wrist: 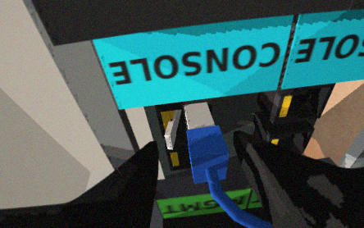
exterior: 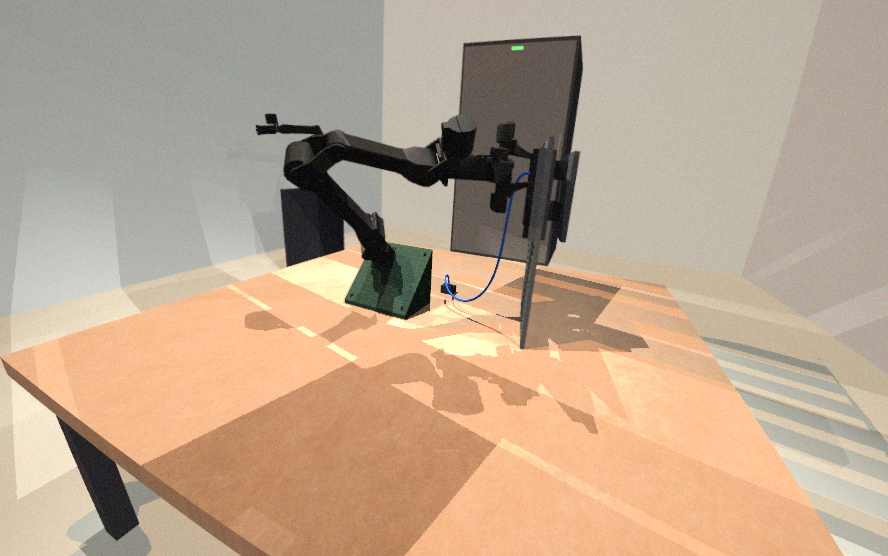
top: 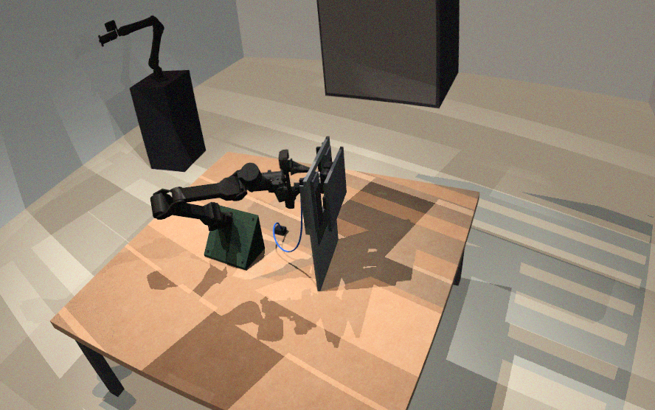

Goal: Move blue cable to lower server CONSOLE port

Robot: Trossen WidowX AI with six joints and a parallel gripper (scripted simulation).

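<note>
The blue plug [wrist: 207, 149] with its pale tip sits in the port under a cyan CONSOLE label [wrist: 197, 66]. Its light tab [wrist: 169, 134] sticks out to the left. My gripper [wrist: 195, 142] [top: 293, 187] [exterior: 513, 181] is open, with one black finger on each side of the plug and a gap to it on both sides. A second CONSOLE label [wrist: 328, 47] with an empty port [wrist: 285, 107] under it shows to the right. The blue cable [top: 291, 247] [exterior: 498, 255] hangs down from the upright server panel [top: 321, 231] [exterior: 532, 294] to the table.
A green MGMT label [wrist: 205, 203] lies below the plug. The arm's green base [top: 234, 241] [exterior: 393, 284] stands left of the panel. A small black anchor [top: 285, 231] [exterior: 450, 288] holds the cable's end. A dark cabinet [top: 386, 48] and a pedestal [top: 167, 120] stand beyond the table.
</note>
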